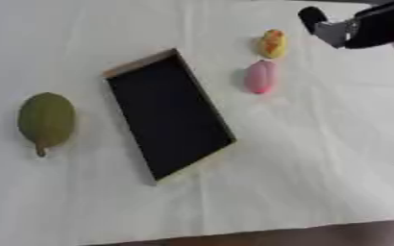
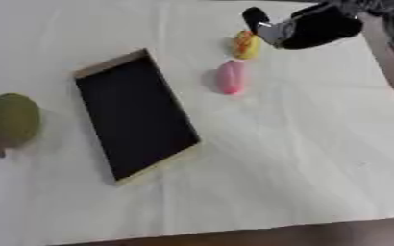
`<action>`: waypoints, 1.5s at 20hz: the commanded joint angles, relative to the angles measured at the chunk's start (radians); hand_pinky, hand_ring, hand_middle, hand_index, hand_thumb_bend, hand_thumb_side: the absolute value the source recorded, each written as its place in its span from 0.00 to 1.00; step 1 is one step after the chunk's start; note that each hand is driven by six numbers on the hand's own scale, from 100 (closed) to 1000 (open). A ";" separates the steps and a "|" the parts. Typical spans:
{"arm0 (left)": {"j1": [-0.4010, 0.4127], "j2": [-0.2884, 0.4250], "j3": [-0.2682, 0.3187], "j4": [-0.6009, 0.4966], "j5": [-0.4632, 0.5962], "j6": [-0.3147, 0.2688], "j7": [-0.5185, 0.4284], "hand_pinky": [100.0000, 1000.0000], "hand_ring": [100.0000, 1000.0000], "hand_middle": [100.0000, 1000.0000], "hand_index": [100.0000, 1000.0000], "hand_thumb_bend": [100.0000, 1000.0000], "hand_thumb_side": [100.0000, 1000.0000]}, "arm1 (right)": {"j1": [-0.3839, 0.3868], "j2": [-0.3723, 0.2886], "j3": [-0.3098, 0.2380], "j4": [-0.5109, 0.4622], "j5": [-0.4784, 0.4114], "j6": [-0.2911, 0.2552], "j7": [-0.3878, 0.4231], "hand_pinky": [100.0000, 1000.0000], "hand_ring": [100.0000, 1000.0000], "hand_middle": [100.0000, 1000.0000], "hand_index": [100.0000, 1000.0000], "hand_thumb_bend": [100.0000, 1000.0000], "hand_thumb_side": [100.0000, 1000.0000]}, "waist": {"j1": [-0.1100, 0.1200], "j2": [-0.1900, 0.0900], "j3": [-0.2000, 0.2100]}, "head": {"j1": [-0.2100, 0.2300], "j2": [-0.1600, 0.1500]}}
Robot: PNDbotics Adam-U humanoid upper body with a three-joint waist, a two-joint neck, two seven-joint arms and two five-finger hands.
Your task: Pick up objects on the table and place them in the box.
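While the shallow rectangular box with a black inside and pale wooden rim (image 1: 168, 115) lies slantwise at the centre of the frame, nothing can be seen inside it, so the task looks barely begun. Three things wait on the white cloth-covered table (image 1: 318, 168): a dull green, pear-shaped fruit with a short stem (image 1: 45, 120) at the left edge, well apart from the box; a pink oval object (image 1: 260, 76) just right of the box's upper end; and a small yellow-and-orange object (image 1: 273, 43) above the pink one, near it but not touching. All three are outside the box and still to be moved.

At the upper right of the frame the right hand (image 2: 305, 26), black with a silver part, reaches in, its tip close to the yellow-and-orange object; whether its fingers are spread or curled I cannot tell, and it seems to hold nothing. By that position, my guess is the yellow-and-orange piece is its first target. No left hand shows in either view
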 commanded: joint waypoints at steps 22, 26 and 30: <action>-0.011 0.022 -0.005 -0.017 0.015 0.003 -0.015 0.65 0.77 0.79 0.80 0.45 0.62 | -0.124 0.082 0.090 0.260 0.008 -0.105 0.254 0.90 0.82 0.74 0.84 0.10 0.31 | -0.002 -0.022 0.008 | -0.001 0.005; -0.013 0.021 -0.006 -0.017 0.016 0.003 -0.017 0.65 0.77 0.79 0.80 0.44 0.62 | -0.109 0.088 0.096 0.274 -0.004 -0.110 0.241 0.90 0.82 0.73 0.84 0.11 0.27 | -0.002 -0.016 0.010 | 0.002 0.004; -0.015 0.020 -0.008 -0.017 0.017 0.004 -0.018 0.65 0.78 0.79 0.80 0.44 0.62 | -0.097 0.093 0.103 0.285 0.002 -0.112 0.234 0.90 0.82 0.73 0.83 0.17 0.22 | -0.003 -0.010 0.011 | 0.005 0.005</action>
